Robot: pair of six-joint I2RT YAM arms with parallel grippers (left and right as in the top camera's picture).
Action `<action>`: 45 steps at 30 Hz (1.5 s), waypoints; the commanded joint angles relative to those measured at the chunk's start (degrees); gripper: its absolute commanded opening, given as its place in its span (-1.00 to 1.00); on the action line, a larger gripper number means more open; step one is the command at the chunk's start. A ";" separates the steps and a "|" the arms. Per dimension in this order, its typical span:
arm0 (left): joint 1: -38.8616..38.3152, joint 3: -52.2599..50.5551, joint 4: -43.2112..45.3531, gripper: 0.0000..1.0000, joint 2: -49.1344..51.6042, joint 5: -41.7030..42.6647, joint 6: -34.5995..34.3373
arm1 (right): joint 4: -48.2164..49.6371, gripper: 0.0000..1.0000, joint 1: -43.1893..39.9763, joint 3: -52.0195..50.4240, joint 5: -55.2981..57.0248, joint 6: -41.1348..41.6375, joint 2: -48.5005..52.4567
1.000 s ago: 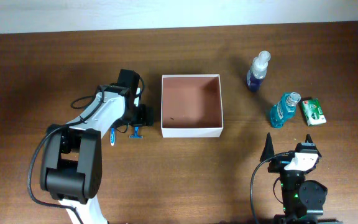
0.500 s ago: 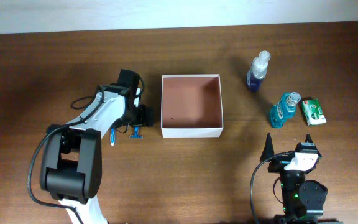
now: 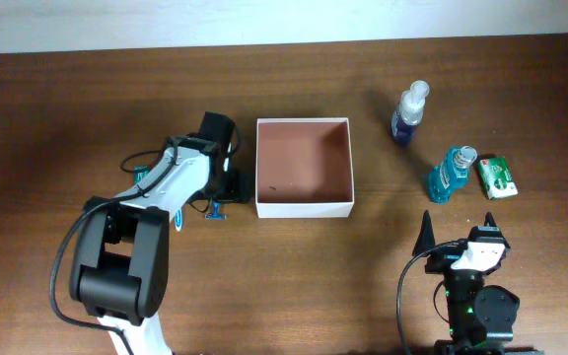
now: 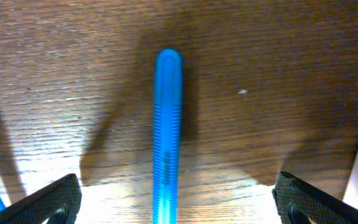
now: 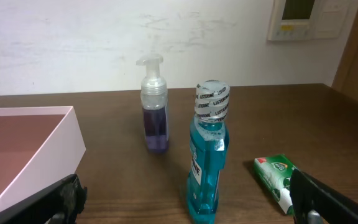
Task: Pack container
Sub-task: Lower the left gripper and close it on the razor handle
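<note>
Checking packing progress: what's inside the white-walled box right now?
No toiletries: the container shows only its bare pinkish-brown floor with a small dark speck near one wall. From overhead nothing covers the floor; in the right wrist view the near wall hides part of it.

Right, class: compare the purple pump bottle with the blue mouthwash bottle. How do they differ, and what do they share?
The pump bottle holds purple liquid; the mouthwash bottle holds blue-green. The pump bottle has a white pump head; the mouthwash bottle a wrapped round cap. Both stand upright with clear bodies.
</note>
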 commanded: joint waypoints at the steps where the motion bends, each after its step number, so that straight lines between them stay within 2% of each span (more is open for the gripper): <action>1: -0.20 0.87 0.13 0.99 1.14 -1.66 -1.05 | -0.44 0.97 -0.39 -0.26 0.50 0.07 -0.33; 45: 0.72 -0.42 2.67 0.99 1.16 0.59 -0.98 | -0.44 0.97 -0.39 -0.26 0.50 0.07 -0.33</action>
